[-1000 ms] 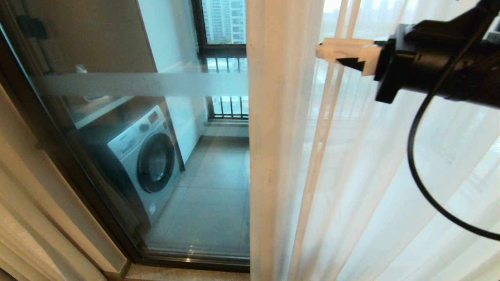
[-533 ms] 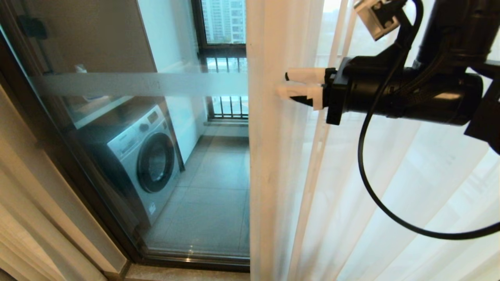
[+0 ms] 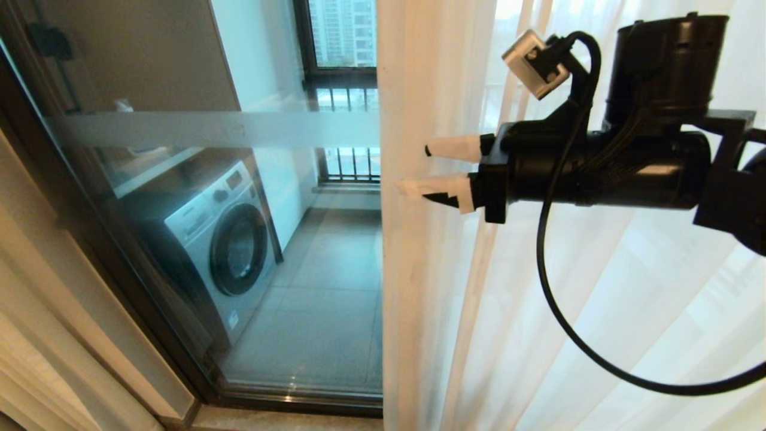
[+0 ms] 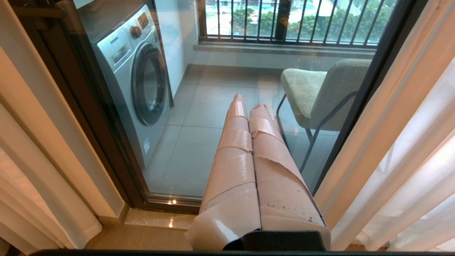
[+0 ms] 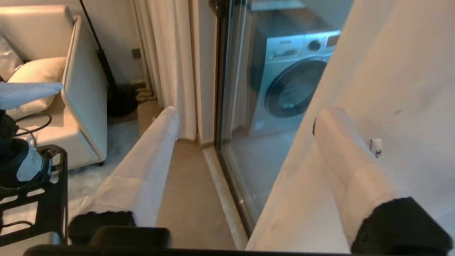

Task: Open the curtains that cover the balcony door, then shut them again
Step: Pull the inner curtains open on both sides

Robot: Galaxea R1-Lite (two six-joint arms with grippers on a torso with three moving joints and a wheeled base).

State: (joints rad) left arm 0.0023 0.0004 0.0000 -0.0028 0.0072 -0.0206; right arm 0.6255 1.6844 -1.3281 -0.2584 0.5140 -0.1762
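Right now the right gripper (image 3: 440,167) reaches in level from the right of the head view, its two white fingers (image 3: 455,147) spread apart and pointing at the leading edge of the curtains (image 3: 431,269). Nothing sits between those fingers; the lower one lies against or just in front of the sheer fabric (contact is too close to call from here). In the right wrist view the released gripper (image 5: 245,121) shows one finger pressed up beside the pale cloth (image 5: 391,71) and the other out in open air over the floor.

The sheer panel hangs over the right half of the balcony door (image 3: 197,197), while the left half of the glass stands uncovered, its frosted band (image 3: 227,129) running across. Through the glass, a washing machine (image 3: 221,245) stands on the tiled balcony. A heavier cream drape (image 3: 36,335) is gathered at the far left, beside the dark frame.

The left gripper (image 4: 245,106) is parked low, its taped fingers clenched together on nothing, pointing at the glass, with a pale cream-grey chair (image 4: 320,92) beyond it.
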